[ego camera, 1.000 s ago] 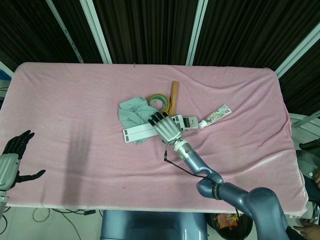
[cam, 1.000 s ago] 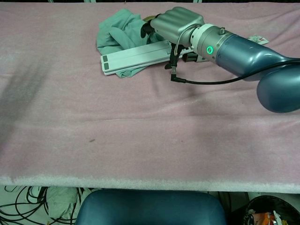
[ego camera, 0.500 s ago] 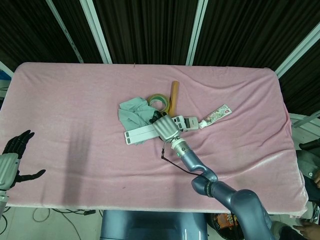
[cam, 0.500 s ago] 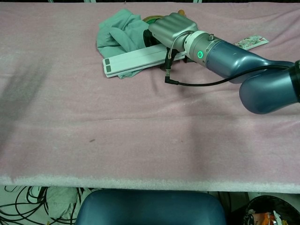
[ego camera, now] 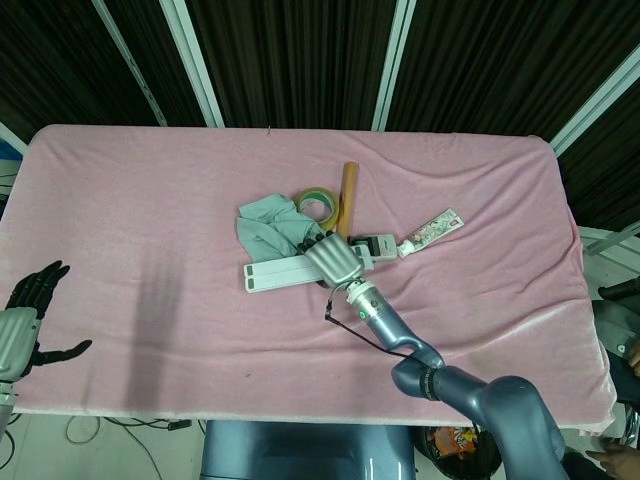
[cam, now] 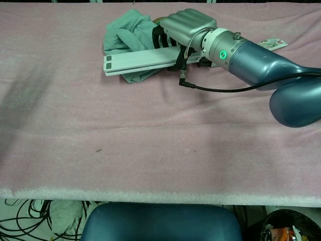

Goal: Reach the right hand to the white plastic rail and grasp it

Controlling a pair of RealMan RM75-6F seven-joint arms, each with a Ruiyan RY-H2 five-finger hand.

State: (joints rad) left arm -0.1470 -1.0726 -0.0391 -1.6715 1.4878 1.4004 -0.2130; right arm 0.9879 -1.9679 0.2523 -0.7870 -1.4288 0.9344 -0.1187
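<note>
The white plastic rail (ego camera: 280, 272) lies across the middle of the pink table, partly on a green cloth (ego camera: 265, 225). My right hand (ego camera: 335, 262) sits over the rail's right end with its fingers curled around it, gripping it. In the chest view the rail (cam: 135, 60) sticks out leftward from under the right hand (cam: 188, 27), with its left end free over the cloth (cam: 123, 32). My left hand (ego camera: 25, 320) hangs open above the table's near left part, holding nothing.
A tape roll (ego camera: 318, 205) and a wooden stick (ego camera: 347, 195) lie just behind the hand. A small white device (ego camera: 378, 245) and a toothpaste tube (ego camera: 430, 232) lie to its right. A black cable (cam: 210, 89) trails from the wrist onto the cloth-covered table (ego camera: 150, 180).
The right hand closed tighter on the rail's right end, and the rail shifted a little to the left, its free end swinging slightly away from me. The left hand stayed still.
</note>
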